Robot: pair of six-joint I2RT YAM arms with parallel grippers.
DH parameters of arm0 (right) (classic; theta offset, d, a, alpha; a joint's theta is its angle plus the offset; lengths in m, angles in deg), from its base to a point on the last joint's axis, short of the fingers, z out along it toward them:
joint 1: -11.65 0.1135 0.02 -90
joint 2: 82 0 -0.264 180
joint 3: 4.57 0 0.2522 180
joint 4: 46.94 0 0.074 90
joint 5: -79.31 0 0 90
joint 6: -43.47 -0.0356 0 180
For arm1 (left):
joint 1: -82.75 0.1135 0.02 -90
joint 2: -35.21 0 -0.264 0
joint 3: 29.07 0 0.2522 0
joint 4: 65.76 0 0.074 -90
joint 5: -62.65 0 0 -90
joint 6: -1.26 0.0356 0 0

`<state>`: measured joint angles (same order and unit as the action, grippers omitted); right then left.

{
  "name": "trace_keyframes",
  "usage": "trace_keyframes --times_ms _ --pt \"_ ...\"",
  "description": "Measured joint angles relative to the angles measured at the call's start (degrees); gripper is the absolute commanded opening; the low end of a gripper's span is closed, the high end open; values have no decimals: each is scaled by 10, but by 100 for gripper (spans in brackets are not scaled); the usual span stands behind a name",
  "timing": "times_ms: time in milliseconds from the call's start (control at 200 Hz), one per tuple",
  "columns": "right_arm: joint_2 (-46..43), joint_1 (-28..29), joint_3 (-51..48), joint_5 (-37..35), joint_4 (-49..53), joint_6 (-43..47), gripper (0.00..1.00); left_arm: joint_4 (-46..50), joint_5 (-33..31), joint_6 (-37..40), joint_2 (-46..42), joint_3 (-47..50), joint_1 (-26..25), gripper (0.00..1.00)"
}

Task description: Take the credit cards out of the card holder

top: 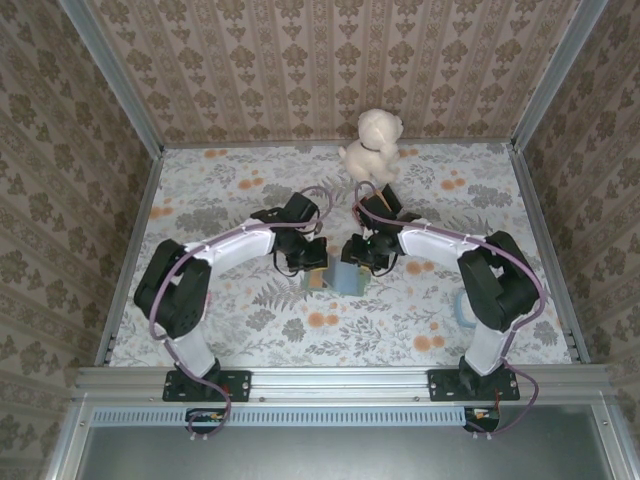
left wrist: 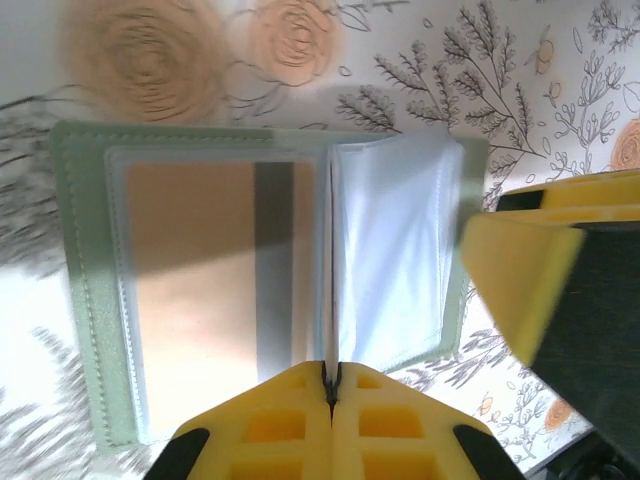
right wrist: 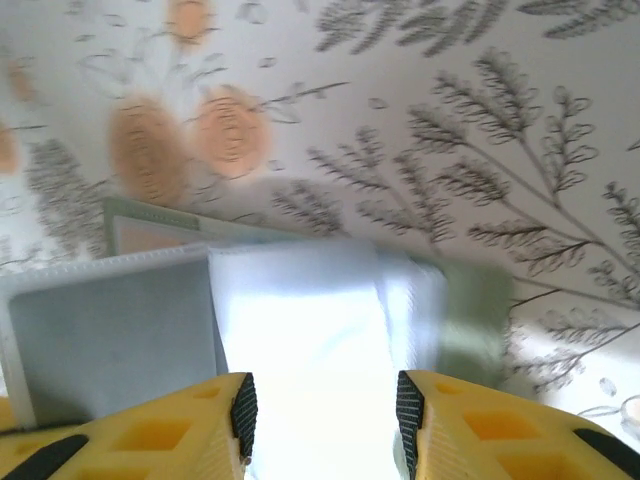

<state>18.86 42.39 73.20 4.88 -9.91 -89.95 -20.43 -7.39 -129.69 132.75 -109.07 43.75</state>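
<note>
The sage-green card holder [left wrist: 80,300] [top: 345,278] lies open on the flowered table, between the two grippers. Behind a clear sleeve on its left half sits a tan credit card [left wrist: 200,280] with a grey stripe. My left gripper [left wrist: 331,378] is shut on a thin leaf standing edge-on at the holder's fold. In the top view it hovers over the holder's left side [top: 318,268]. My right gripper [right wrist: 322,415] is open over the right half [right wrist: 480,300], and a pale blue-white panel [right wrist: 300,330] lies between its fingers. One of its yellow fingers [left wrist: 520,280] reaches over the holder's right edge.
A cream plush dog [top: 372,145] sits at the back of the table. A small orange-brown object [top: 378,200] lies behind the right arm, and a pale blue item [top: 466,310] beside its base. Patterned walls close the table on three sides.
</note>
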Motion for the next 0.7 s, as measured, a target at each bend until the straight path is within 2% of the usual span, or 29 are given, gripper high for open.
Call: trace_keyframes --times_ms 155,305,500,700 --pt "-23 0 0 31 -11 0 48 31 -55 -18 -54 17 1 0" --pt "-25 0 0 68 -36 -3 50 37 -80 -44 -60 38 0 0" --pt "-25 0 -17 104 -76 -22 51 41 -86 -64 -34 36 -12 23" --pt "-21 5 -34 128 -105 -44 49 29 -64 -66 -17 28 -18 30"
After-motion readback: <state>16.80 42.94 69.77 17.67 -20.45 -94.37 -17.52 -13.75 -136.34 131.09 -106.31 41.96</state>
